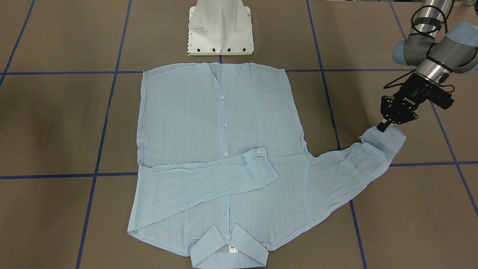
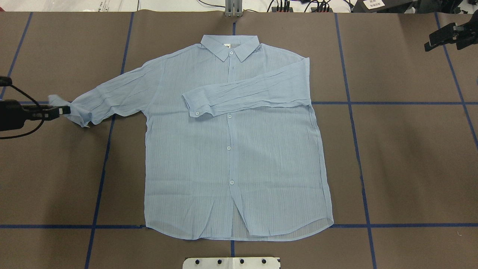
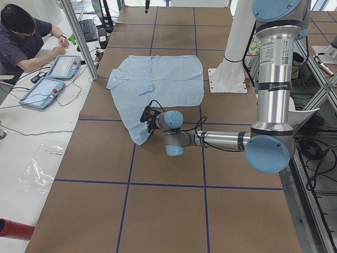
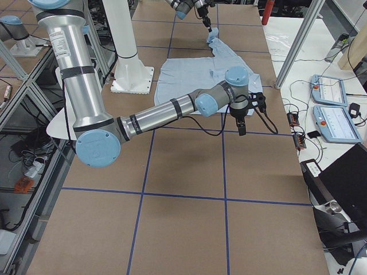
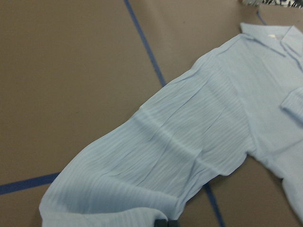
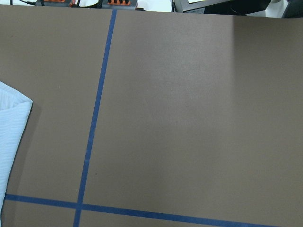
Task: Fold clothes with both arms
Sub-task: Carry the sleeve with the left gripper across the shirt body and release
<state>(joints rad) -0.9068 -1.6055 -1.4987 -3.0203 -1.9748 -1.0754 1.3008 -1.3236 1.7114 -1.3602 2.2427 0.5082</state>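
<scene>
The light blue striped shirt (image 2: 231, 149) lies flat on the brown table with its buttons up and its collar (image 2: 230, 46) at the far edge. One sleeve (image 2: 254, 91) is folded across the chest. The other sleeve (image 2: 112, 93) stretches out to the robot's left. My left gripper (image 2: 67, 110) is shut on that sleeve's cuff (image 1: 388, 140), which is lifted a little off the table, and the left wrist view shows the sleeve (image 5: 180, 146) running away from the fingertips. My right gripper (image 2: 427, 45) hangs over bare table to the shirt's right, holding nothing, and its jaw state is unclear.
The white pedestal base (image 1: 220, 26) stands at the robot's side of the shirt hem. Blue tape lines (image 2: 351, 112) cross the brown table. A seated person (image 3: 21, 37) and teach pendants (image 3: 52, 79) are at a side desk beyond the collar edge.
</scene>
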